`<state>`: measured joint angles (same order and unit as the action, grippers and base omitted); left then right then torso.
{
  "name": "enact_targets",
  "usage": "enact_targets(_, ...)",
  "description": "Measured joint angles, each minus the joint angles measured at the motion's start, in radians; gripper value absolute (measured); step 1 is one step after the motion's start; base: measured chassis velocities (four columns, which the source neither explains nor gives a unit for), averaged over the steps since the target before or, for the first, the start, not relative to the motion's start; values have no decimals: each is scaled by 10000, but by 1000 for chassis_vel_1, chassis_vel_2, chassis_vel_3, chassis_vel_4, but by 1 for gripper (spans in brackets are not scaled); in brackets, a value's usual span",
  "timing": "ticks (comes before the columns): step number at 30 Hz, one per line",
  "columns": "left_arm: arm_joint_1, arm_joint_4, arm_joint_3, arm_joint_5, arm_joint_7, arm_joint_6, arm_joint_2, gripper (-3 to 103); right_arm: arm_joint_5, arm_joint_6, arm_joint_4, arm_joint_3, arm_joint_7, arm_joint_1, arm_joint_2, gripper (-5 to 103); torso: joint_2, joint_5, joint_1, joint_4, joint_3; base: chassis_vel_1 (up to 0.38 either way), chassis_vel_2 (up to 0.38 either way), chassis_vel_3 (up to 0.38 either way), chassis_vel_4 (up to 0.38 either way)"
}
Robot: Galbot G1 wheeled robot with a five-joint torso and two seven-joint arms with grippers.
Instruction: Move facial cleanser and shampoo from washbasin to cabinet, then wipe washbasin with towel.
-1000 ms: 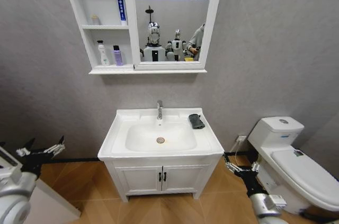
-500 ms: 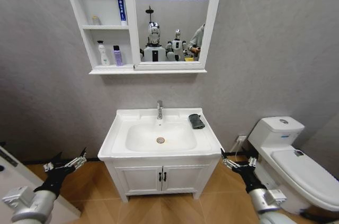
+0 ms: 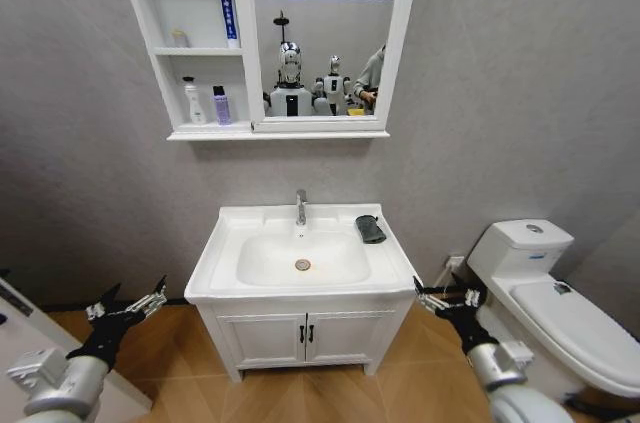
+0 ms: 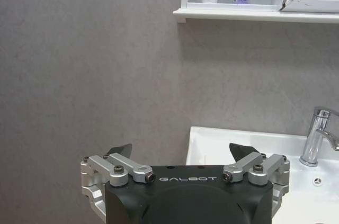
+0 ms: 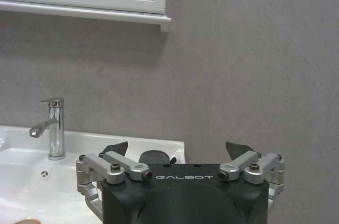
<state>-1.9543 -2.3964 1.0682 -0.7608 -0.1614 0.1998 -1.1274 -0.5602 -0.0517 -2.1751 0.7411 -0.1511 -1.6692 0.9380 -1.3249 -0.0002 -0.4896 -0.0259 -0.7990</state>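
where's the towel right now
In the head view the towel lies folded on the back right corner of the washbasin, just right of the tap. Both open grippers hang low beside the basin, away from it.

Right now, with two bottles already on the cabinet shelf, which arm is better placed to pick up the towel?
Probably the right. The towel lies on the washbasin's right rim, nearest the open right gripper; the left gripper, also open, hangs beyond the opposite side.

Towel (image 3: 371,229) on washbasin (image 3: 230,226) rim, hands low.
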Motion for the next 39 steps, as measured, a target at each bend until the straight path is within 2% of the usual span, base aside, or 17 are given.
enact_targets(2, 0, 3, 0, 0, -1, 1, 2, 100, -291, -311, 115, -217, -257, 609, -506, 100, 0, -1, -1, 5, 0, 0, 0, 0, 0)
enact_targets(4, 0, 12, 0, 0, -3, 2, 5, 100, -774, -980, 330, -736, -658, 1608, -1338, 100, 1, -1, -2, 0, -1, 0, 0, 0, 0)
enact_targets(6, 0, 15, 0, 0, -4, 2, 8, 100, -1978, -1977, 431, -1389, -1368, 2528, -1938, 100, 1, 0, -1, -5, -1, 0, 0, 0, 0)
enact_targets(7, 0, 15, 0, 0, -4, 2, 8, 100, -1978, -1977, 431, -1389, -1368, 2528, -1938, 100, 1, 0, -1, -5, -1, 0, 0, 0, 0)
enact_targets(9, 0, 19, 0, 0, -13, 3, 9, 100, -3470, -2922, 653, -2376, -2273, 3868, -2375, 100, 0, -2, -1, -7, -1, 0, 0, 0, 0)
enact_targets(10, 0, 19, 0, 0, -13, 3, 9, 100, -3470, -2922, 653, -2376, -2273, 3868, -2375, 100, 0, -2, -1, -7, -1, 0, 0, 0, 0)
enact_targets(11, 0, 21, 0, 1, -11, 3, 11, 100, -4363, -3420, 1073, -3322, -2870, 5184, -2494, 100, 1, -2, -1, -6, -1, 0, 0, 0, 0)
enact_targets(13, -1, 23, 0, 1, -14, 3, 12, 100, -5041, -3867, 2024, -4662, -3375, 6928, -2349, 100, 1, -6, -1, -1, -1, 0, 0, 0, 0)
enact_targets(14, -1, 23, 0, 1, -14, 3, 12, 100, -5041, -3867, 2024, -4662, -3375, 6928, -2349, 100, 1, -6, -1, -1, -1, 0, 0, 0, 0)
enact_targets(15, 0, 24, 1, 2, -14, 4, 12, 100, -5228, -4124, 2701, -5469, -3625, 7991, -2032, 100, 2, 3, -2, -3, -2, 0, 0, 0, 0)
enact_targets(16, 0, 24, 1, 2, -14, 4, 12, 100, -5228, -4124, 2701, -5469, -3625, 7991, -2032, 100, 2, 3, -2, -3, -2, 0, 0, 0, 0)
enact_targets(19, 1, 26, 1, 2, -11, 4, 15, 100, -6134, -4827, 4403, -7491, -4884, 10779, -861, 100, 1, -10, -3, 4, -1, 0, 0, 0, 0)
enact_targets(20, 1, 26, 1, 2, -11, 4, 15, 100, -6134, -4827, 4403, -7491, -4884, 10779, -861, 100, 1, -10, -3, 4, -1, 0, 0, 0, 0)
enact_targets(23, 0, 28, 2, 2, -16, 4, 16, 100, -6300, -5114, 5915, -8673, -5403, 12062, -47, 100, 2, -6, -3, 2, -2, 0, 0, 0, 0)
enact_targets(28, 0, 30, 3, 3, -15, 3, 18, 100, -6209, -5267, 6841, -9003, -5564, 12552, 318, 100, 2, -1, -2, -1, -1, 0, 0, 0, 0)
enact_targets(35, 1, 33, 2, 3, -12, 3, 20, 100, -6000, -5470, 8319, -9067, -4567, 13294, 462, 100, 1, -3, 0, -6, 0, 0, 0, 0, 0)
enact_targets(39, 1, 34, 2, 3, -10, 1, 20, 100, -6161, -5532, 8785, -9167, -4488, 13527, 628, 100, 1, -3, 0, -4, 0, 0, 0, 0, 0)
